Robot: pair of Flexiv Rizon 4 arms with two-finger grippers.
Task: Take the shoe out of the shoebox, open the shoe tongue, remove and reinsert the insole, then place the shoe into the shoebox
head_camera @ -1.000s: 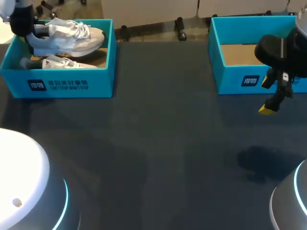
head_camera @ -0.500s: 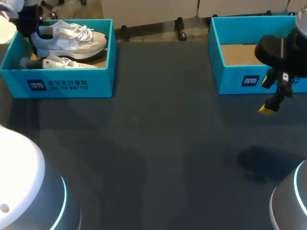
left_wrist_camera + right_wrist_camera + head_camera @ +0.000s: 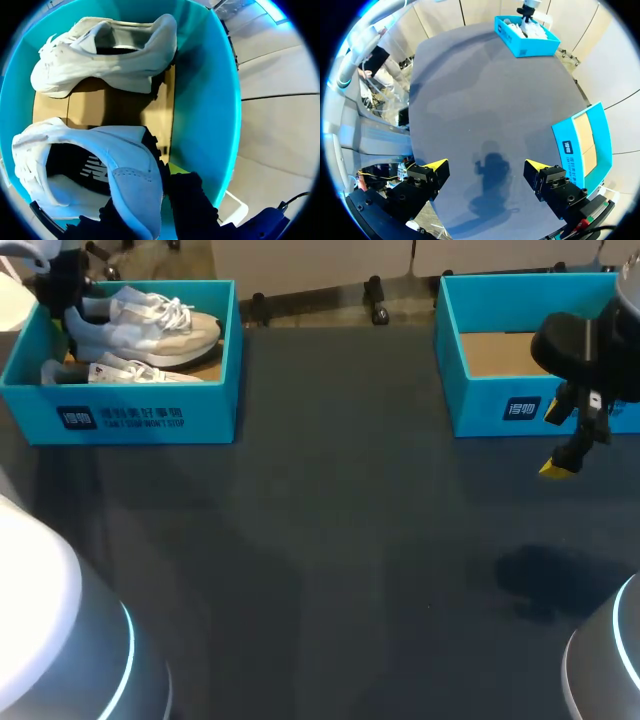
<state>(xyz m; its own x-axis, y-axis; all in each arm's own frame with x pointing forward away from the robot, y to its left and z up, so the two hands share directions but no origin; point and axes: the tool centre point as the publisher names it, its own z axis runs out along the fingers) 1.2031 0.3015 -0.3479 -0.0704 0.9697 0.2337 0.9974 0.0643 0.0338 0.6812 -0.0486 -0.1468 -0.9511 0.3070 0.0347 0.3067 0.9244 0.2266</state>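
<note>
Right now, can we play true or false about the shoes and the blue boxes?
There are two white shoes. True: the raised shoe and the second shoe lying in the left shoebox.
The right shoebox has a shoe in it. False: what shows of its inside is bare.
The left hand grips the raised shoe by its heel. True.
The right hand is holding an insole. False: it is open and empty, above the table.
</note>
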